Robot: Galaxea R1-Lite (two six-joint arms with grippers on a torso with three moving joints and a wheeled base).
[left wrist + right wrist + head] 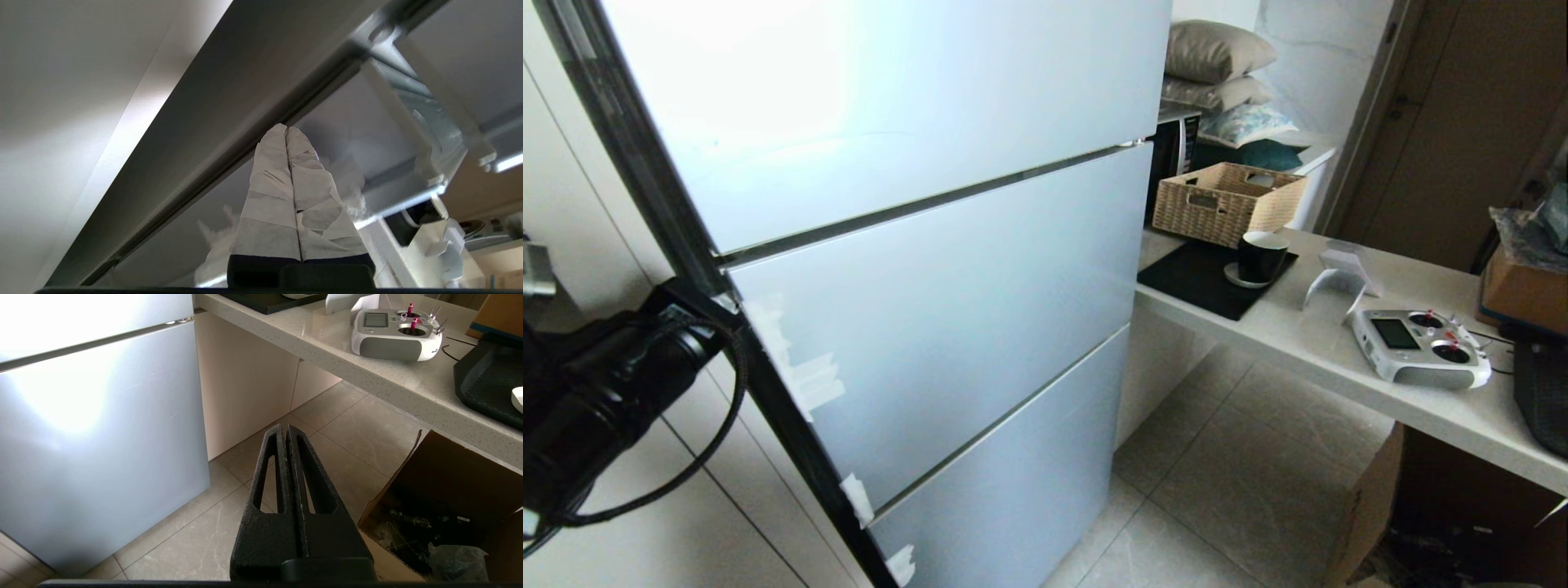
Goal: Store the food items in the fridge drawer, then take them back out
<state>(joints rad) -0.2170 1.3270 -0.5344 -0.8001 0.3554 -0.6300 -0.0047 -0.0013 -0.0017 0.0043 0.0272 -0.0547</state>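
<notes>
The fridge [931, 327] is closed, showing three frosted blue-grey front panels. The food items and the fridge drawer are hidden from every view. My left arm [613, 384] reaches in at the fridge's left edge, level with the middle panel. In the left wrist view my left gripper [287, 130] is shut with nothing between its tape-wrapped fingers [269, 196], tips close to the dark side edge of the door [229, 102]. Whether they touch it I cannot tell. My right gripper [286, 428] is shut and empty, hanging over the floor beside the lowest panel [94, 437].
A stone counter [1339, 359] runs along the right of the fridge, carrying a wicker basket [1225, 200], a black mug [1262, 255] and a grey remote controller [1417, 347]. An open cardboard box [449, 498] stands on the tiled floor [1241, 490] under the counter.
</notes>
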